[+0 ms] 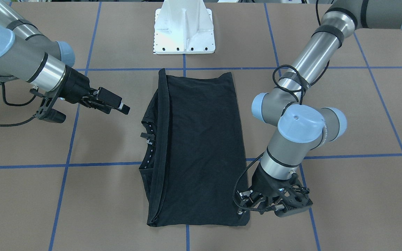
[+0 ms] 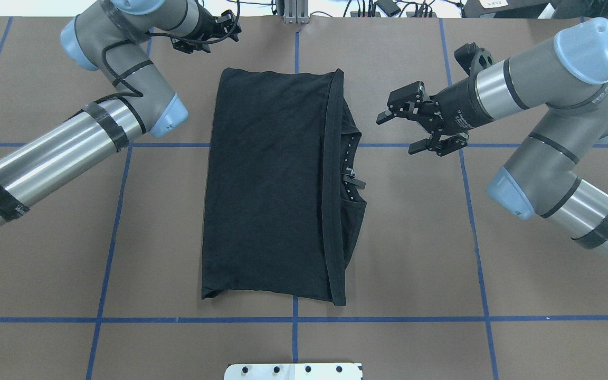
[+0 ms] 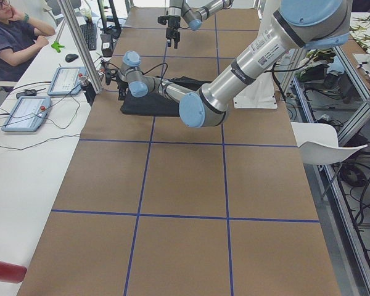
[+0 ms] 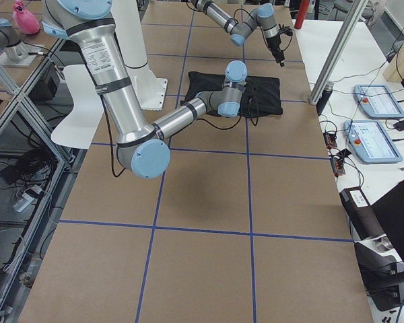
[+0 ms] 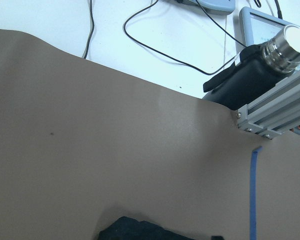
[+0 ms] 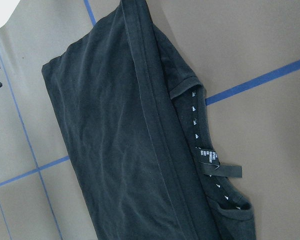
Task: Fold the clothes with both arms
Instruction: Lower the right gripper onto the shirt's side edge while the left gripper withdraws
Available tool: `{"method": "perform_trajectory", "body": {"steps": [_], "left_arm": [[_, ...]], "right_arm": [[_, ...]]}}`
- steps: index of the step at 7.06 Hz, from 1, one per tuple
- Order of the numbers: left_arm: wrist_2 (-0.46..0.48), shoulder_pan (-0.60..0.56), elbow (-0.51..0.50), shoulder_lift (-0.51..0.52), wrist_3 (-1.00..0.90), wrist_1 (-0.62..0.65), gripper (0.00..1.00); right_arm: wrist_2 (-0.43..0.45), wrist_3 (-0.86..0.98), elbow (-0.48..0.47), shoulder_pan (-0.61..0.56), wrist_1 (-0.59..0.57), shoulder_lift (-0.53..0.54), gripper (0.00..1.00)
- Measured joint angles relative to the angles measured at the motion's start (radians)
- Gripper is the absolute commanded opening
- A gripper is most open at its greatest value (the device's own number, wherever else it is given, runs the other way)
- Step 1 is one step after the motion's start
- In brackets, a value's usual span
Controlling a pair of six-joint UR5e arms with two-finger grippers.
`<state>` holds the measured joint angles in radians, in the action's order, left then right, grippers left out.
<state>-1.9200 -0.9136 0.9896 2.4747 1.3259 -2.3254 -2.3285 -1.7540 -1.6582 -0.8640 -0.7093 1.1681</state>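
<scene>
Overhead exterior: one black T-shirt [image 2: 272,184] lies in the middle of the table [image 2: 415,253], plain side up. It is already folded into a long, narrow rectangle running from the robot-side edge toward the operators' edge. No sleeves stick out. A stitched edge band runs along the side facing my right arm, with the neckline and its label poking out beyond it.

I judge the task well along. What seems left is a crosswise fold to shorten the rectangle, and perhaps tucking in the neckline.

The right gripper [image 2: 396,135] hangs above bare table just beside the neckline side, jaws spread wide and holding nothing.

The left gripper [image 1: 246,202] is raised well above the table near the shirt's corner nearest the operators' edge. It is opening and has no cloth. The left wrist view shows mostly table and a scrap of black.

Count: one shirt, two arms, two grippers, one white pedestal base [image 1: 184,31].
</scene>
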Motion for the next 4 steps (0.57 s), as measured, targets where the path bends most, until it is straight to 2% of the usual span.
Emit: {"method": "perform_trajectory", "body": {"steps": [1,3,4], "left_arm": [[-0.038,-0.012,0.082,-0.054,-0.010,0.038,1.00],[-0.058,-0.016,0.344,-0.223,-0.068,0.163,1.00],[-0.060,-0.016,0.472,-0.308,-0.101,0.228,1.00]], "right_arm": [[0.038,0.006,-0.005,0.025,-0.002,-0.003,1.00],[0.151,0.111,-0.019,0.094,-0.026,-0.005,1.00],[0.206,0.207,-0.052,0.125,-0.105,-0.005,1.00]]}}
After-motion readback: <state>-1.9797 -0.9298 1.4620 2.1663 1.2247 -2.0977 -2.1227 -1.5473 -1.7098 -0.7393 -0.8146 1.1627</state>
